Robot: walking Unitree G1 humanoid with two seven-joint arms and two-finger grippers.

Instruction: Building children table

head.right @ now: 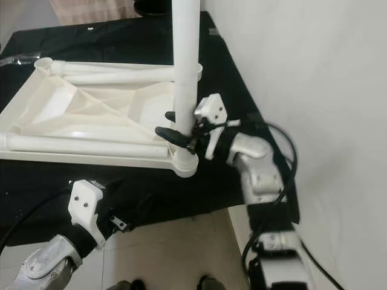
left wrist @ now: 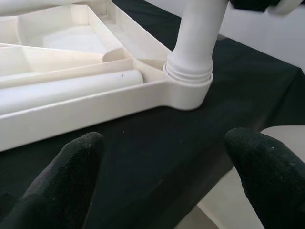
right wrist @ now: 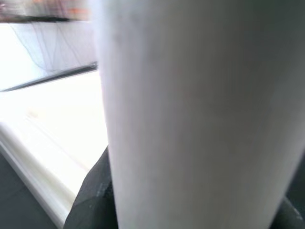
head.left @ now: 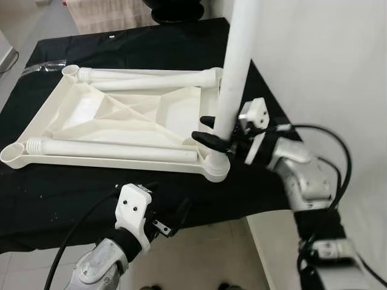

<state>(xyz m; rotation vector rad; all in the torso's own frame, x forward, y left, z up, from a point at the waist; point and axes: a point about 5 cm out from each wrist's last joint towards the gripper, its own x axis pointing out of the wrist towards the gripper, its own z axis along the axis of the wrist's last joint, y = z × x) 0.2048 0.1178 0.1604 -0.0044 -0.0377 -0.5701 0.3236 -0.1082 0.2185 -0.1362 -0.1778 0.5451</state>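
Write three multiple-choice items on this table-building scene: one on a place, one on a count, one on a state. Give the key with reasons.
1. Where does the upright leg stand?
A. In the tabletop's near right corner socket
B. In its far left socket
C. On the floor

2. How many legs lie flat inside the upturned tabletop?
A. None
B. Three
C. Four

3. What is the right tool doing?
A. Hanging open
B. Shut on the upright leg
C. Holding a cable

Key: 1 A, the leg's threaded end sits in that corner socket; 2 B, one lying leg along the near side, two along the far side; 3 B, its black fingers clamp the leg just above the socket.
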